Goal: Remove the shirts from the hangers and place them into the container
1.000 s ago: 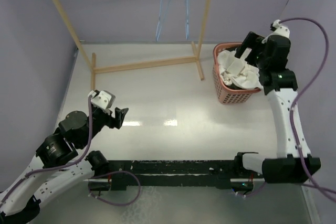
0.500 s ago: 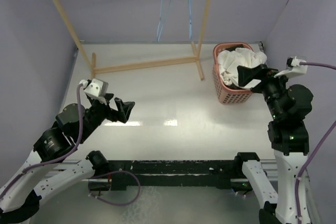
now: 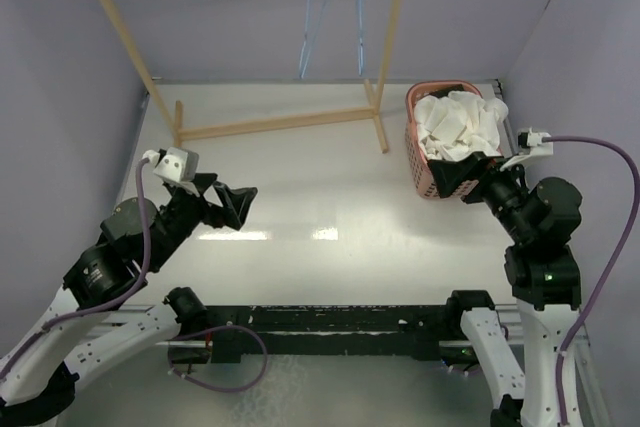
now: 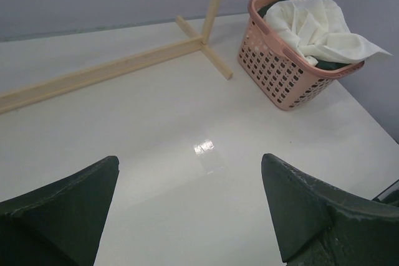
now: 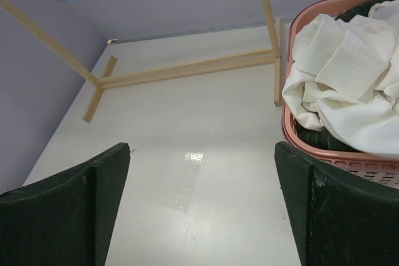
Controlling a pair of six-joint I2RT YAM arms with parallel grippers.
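Note:
The pink container (image 3: pixel 420 159) stands at the table's far right. A white shirt (image 3: pixel 458 125) is heaped in it, and a black shirt (image 5: pixel 319 139) shows underneath. Two light-blue hangers (image 3: pixel 308 29) hang bare from the rack's top bar. My right gripper (image 3: pixel 464 179) is open and holds nothing. It hovers just in front of the container's near end, and the container (image 5: pixel 324 154) lies beside the right finger. My left gripper (image 3: pixel 233 209) is open over the left of the table with nothing between its fingers. Its view shows the container (image 4: pixel 274 76) far ahead to the right.
A wooden rack has its floor bars (image 3: pixel 280 124) across the back of the table and tall poles (image 3: pixel 392 17) rising from them. Purple walls close in the left, back and right. A white table (image 3: pixel 320 197) stretches between the two arms.
My right gripper has pulled back from above the container to its near side. My left gripper has opened wider and shifted slightly forward.

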